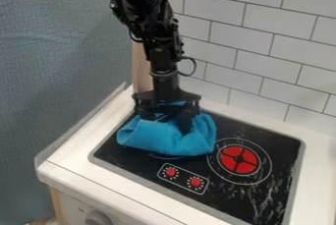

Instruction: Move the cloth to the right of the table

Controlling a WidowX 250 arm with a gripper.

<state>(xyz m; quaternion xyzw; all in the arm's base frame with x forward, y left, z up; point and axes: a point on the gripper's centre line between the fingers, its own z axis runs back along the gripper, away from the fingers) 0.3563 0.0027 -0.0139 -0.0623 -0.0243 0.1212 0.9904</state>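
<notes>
Blue cloth: soft, matte, bunched into a rounded lump with thick folds, left side tucked over in a loose flap. Sits on the upper-left part of the cooktop as seen in the camera view, its right edge by the ring of the red burner. Cooktop is a flat black slab, glossy, whitish streaks and smudges toward the lower right, thin grey border. Burner is a red disc split by a black cross, pale circle around it. Two small red dials below the cloth, inside a rounded white outline. Smooth white counter around the slab; round grey knob on the front face below. Behind: white brick-pattern tile wall, dark joints. Blue-grey fabric backdrop at left, slightly rippled; pale wooden post at the counter's back corner, partly behind the arm. Black arm enters from the top edge, left of centre, and drops near vertical, cable loop out to its right. Gripper points down at the cloth's upper part, against it and covering some of it. Can't tell if the claw is clamped on the fabric or loose.
</notes>
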